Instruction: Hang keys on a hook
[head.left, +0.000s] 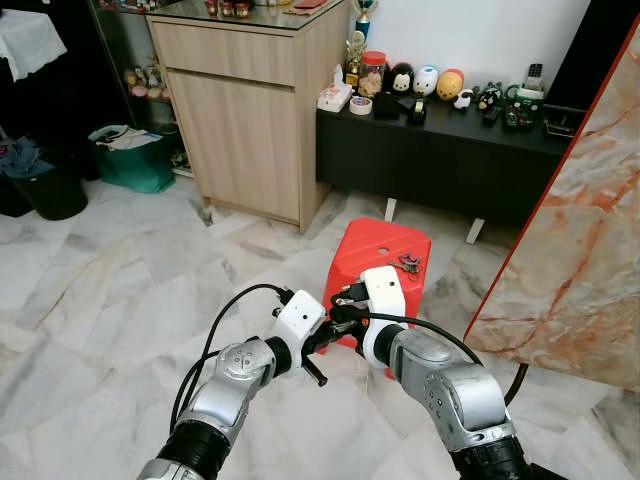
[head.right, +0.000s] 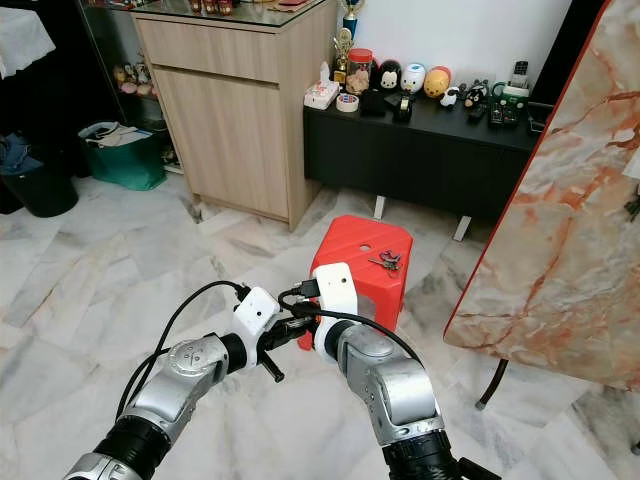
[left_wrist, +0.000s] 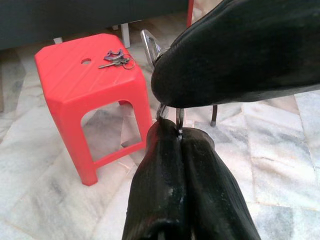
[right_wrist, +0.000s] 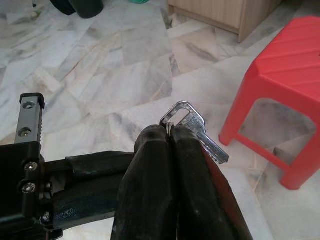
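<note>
The right hand (right_wrist: 172, 137) is seen closest, its two black fingers pressed together on a silver key (right_wrist: 197, 131) and its ring. The left hand (left_wrist: 177, 131) is held just against it, fingers likewise pinched on a metal ring (left_wrist: 179, 119) of the same bunch, above the marble floor (head.left: 110, 310). Just beyond both hands a red stool (head.left: 385, 255) is stood, and a second bunch of keys (left_wrist: 116, 57) is laid on its top near a small round hole. A wooden cabinet (head.left: 245, 110) and a dark low tabletop (head.left: 440, 150) are set further back.
</note>
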